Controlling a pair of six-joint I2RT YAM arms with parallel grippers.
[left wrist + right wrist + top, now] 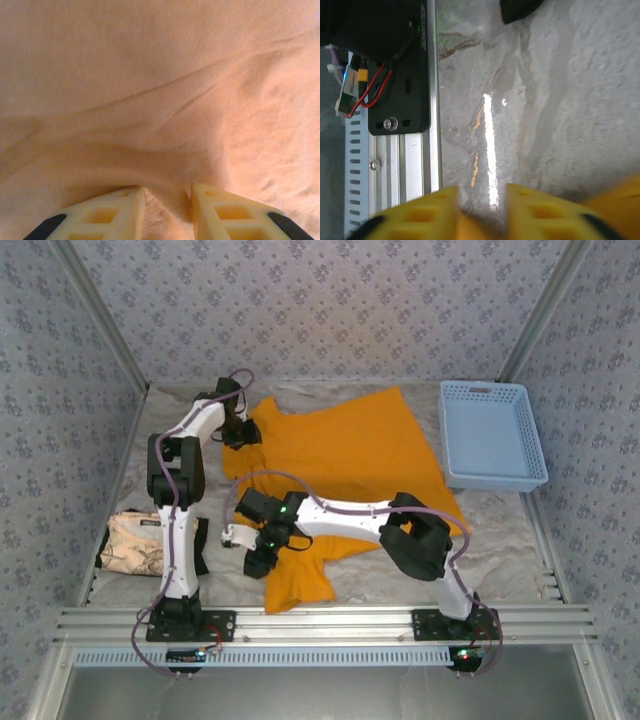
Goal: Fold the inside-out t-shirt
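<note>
The orange-yellow t-shirt [350,450] lies spread over the middle of the table, with one part reaching down toward the near edge. My left gripper [238,432] sits at the shirt's far-left edge. In the left wrist view its fingers [167,192] are part open around a raised fold of the shirt's cloth [150,75]. My right gripper [260,562] hovers at the left side of the shirt's near part. Its yellow fingers [482,192] stand apart and blurred, the grey table cover showing between them. A corner of the shirt [620,200] lies at the right.
A blue plastic basket [492,435] stands at the back right. A beige cloth with dark line drawing [135,540] lies at the left beside the left arm. The aluminium rail [320,622] runs along the near edge; rail [405,160] and black base plate [395,75] are close by.
</note>
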